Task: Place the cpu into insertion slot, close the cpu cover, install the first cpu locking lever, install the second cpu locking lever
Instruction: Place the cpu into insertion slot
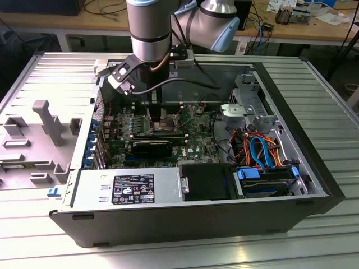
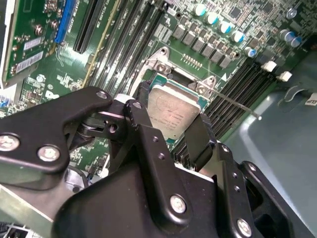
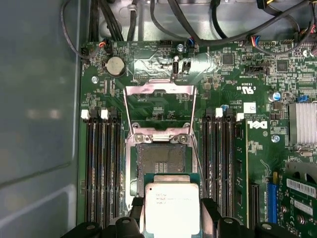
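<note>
Open computer case (image 1: 185, 224) sitting on the ribbed metal desk (image 1: 314, 246), with the arm (image 1: 148, 28) reaching straight down into it over the motherboard (image 1: 196, 140).

In both wrist views the end effector (image 3: 172, 220) is pinching the cpu (image 3: 172, 208) by two opposite edges. There's one black finger (image 3: 210, 218) on each side and the silver-grey lid faces up. The chip isn't seated. In the first wrist view it only overlaps one edge of the insertion slot (image 3: 161, 159), and most of the dark contact area is exposed. Honestly can't tell if it's touching the socket frame or hanging just above it.

The cpu cover (image 3: 159, 89) is flipped open at the side of the slot away from the chip, and you can see green board through its square window.

In the second wrist view a thin metal lever rod (image 2: 237, 106) runs out from the socket's corner across the memory slots (image 2: 247, 84). Those slots flank the socket on both sides, and there's a coin battery (image 3: 115, 65) beyond the cover.

In the exterior view the power supply (image 1: 129, 188) sits along the near wall toward the exterior view's left, with blue and orange cables (image 1: 261, 148) on the exterior view's right.
</note>
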`<state>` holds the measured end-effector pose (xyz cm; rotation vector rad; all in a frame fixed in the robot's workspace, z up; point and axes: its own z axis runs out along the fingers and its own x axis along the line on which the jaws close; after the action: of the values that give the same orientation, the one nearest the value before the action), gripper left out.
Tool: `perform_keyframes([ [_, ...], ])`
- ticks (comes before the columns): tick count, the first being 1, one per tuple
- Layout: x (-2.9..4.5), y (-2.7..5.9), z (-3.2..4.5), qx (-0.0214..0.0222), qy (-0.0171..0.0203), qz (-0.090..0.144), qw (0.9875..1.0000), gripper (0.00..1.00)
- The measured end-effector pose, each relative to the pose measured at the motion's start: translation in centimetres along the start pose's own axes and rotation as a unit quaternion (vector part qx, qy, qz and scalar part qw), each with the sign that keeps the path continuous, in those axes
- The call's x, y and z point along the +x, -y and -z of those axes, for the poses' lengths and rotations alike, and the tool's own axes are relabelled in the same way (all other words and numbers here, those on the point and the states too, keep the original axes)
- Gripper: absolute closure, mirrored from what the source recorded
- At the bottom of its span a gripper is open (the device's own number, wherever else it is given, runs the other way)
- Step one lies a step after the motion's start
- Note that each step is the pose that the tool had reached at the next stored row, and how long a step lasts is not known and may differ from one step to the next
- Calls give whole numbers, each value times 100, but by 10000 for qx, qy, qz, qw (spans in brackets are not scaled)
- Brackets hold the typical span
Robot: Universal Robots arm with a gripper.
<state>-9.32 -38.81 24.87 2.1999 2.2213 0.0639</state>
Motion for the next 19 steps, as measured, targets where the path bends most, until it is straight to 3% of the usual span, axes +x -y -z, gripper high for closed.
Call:
perform_keyframes([
  [5, 0, 67, -12, 0, 0, 0, 10000, 46],
  [10, 9, 62, -54, 3, -3, 110, 9999, 46],
  [15, 19, -56, -74, 6, -13, 140, 9999, 46],
  [16, 19, -63, -75, 5, -41, 139, 9999, 46],
  [19, 15, -65, -77, 0, -237, 132, 9996, 46],
])
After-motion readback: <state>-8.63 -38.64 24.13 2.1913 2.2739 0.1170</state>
